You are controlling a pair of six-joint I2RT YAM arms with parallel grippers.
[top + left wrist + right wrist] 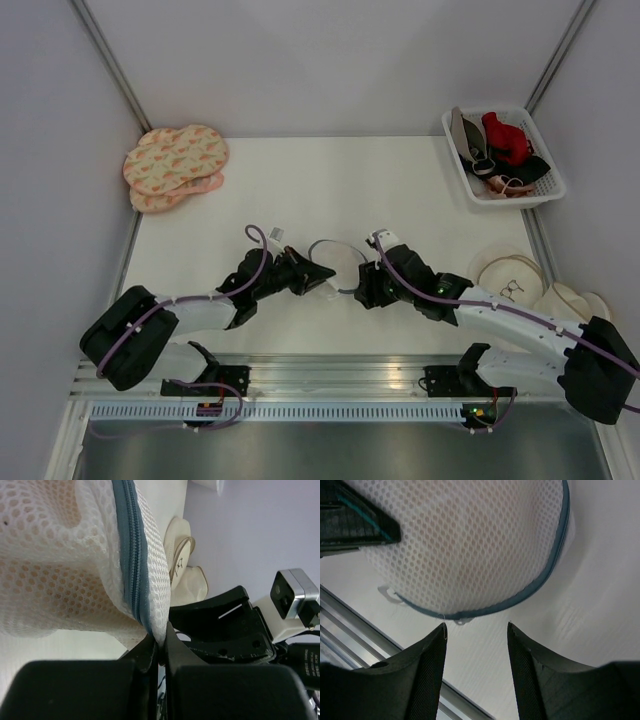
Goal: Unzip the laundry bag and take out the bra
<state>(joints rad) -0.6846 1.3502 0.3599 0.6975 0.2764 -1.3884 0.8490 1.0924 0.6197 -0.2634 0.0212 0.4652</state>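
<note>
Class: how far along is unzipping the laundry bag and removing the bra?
Done: the left gripper pinches the laundry bag at its rim. In hand: the open right gripper hovers at the zip. Left: the zip looks closed, the bra shows peach through the mesh.

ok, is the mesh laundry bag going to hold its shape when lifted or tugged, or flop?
Likely semi-soft: the laundry bag holds a dome, yet its mesh folds where the left tool pinches the rim. Probably light, thin open mesh, so a push may slide it.
</note>
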